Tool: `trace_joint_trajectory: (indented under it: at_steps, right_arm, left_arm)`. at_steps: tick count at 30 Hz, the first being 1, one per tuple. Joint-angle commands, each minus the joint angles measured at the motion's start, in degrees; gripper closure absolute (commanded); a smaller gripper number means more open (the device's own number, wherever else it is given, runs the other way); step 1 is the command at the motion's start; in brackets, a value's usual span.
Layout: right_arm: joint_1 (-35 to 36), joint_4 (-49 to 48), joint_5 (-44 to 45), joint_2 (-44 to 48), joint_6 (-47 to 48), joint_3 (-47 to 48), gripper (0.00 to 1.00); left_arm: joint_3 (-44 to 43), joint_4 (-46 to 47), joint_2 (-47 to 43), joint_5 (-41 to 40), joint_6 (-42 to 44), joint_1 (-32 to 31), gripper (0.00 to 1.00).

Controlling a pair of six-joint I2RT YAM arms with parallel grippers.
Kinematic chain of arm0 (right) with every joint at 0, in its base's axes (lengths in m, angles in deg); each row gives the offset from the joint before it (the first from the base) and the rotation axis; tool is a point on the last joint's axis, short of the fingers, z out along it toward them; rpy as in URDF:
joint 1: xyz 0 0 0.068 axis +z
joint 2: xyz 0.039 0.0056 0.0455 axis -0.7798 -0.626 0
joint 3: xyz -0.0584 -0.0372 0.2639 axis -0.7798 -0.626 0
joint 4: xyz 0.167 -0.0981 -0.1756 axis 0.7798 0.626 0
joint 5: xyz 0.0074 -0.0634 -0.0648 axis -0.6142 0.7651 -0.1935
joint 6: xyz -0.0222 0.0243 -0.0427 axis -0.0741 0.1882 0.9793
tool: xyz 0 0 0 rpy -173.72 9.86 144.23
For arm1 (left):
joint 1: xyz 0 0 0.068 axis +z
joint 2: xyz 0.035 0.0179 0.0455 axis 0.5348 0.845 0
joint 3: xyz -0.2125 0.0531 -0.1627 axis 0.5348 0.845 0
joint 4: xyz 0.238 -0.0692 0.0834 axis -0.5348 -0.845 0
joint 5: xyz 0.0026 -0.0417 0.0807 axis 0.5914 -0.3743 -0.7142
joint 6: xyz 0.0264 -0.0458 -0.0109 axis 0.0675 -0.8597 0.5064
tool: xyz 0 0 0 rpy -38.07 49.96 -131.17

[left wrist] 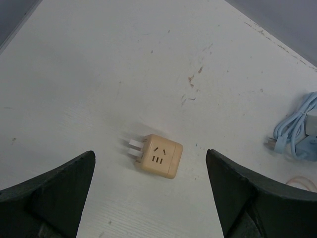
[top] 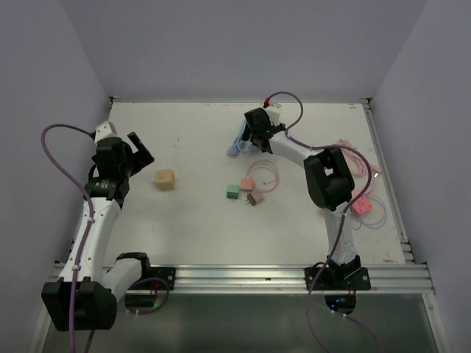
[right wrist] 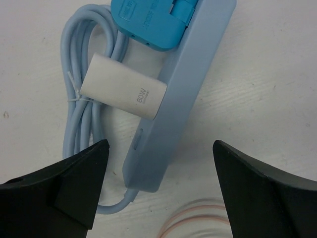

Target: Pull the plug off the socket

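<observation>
– Black fingers point(right wrist: 54, 193) of the right gripper point(right wrist: 159, 163) frame the near edge of the wrist view, spread wide and holding nothing. What lies under them?

– White table point(top: 191, 228), faintly ribbed and scuffed. At its far side lies the pale-blue power strip point(right wrist: 183, 84), a long, smooth plastic bar with rounded edges. Just beside it is its own cord point(right wrist: 79, 64), rubbery, coiled and cinched with a thin white tie point(right wrist: 74, 96).

– And the plug?

– Two are seated in the strip on the cord's side: a darker blue adapter point(right wrist: 143, 22) and a white charger block point(right wrist: 124, 91), glossy, round-cornered, marked 80W. The white one is nearer the fingers, so I'd take that.

– How would you do it?

– Close across its broad flat faces, not the rounded corners, then pull straight out along the pins, away from the strip. The strip looks light and slick, so it may drag along unless something pins it.

– What about the left gripper point(left wrist: 149, 166)?

– Also spread wide, well apart from the strip, above a small beige cube adapter point(left wrist: 158, 156) with its pins bare. It could come over and hold the strip down.
</observation>
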Motion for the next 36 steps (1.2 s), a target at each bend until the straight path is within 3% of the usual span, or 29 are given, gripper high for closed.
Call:
trace_joint_trajectory:
  at_steps: [1,7,11,12,19,27,36]
  right_arm:
    - [0.0,1.6,-1.0,-2.9,-3.1,3.9,0.12]
    - [-1.5,2.0,-3.2,-5.1,-5.6,3.8,0.26]
    - [-4.1,-0.5,-5.3,-2.7,-5.9,-0.7,0.47]
    - [-5.4,-1.7,-6.0,-1.2,-5.5,-2.5,0.58]
    - [-11.0,-3.5,-8.5,4.6,2.3,-8.2,0.99]
    - [-16.8,-4.0,-11.1,11.8,12.1,-18.0,1.00]
    - [-15.4,-5.4,-19.9,21.0,16.6,-31.7,1.00]
  left_arm:
    - [0.1,2.4,0.0,1.5,0.6,0.6,0.04]
    - [0.1,2.5,0.3,1.7,0.7,0.6,0.04]
    - [0.1,2.6,0.6,2.3,0.8,0.6,0.04]
    - [0.1,2.7,0.6,2.5,0.8,0.6,0.04]
    - [0.2,3.0,1.1,4.1,1.3,0.6,0.04]
    - [0.4,3.7,1.9,6.5,1.8,0.7,0.04]
    - [0.9,5.2,2.0,9.9,2.7,0.6,0.04]
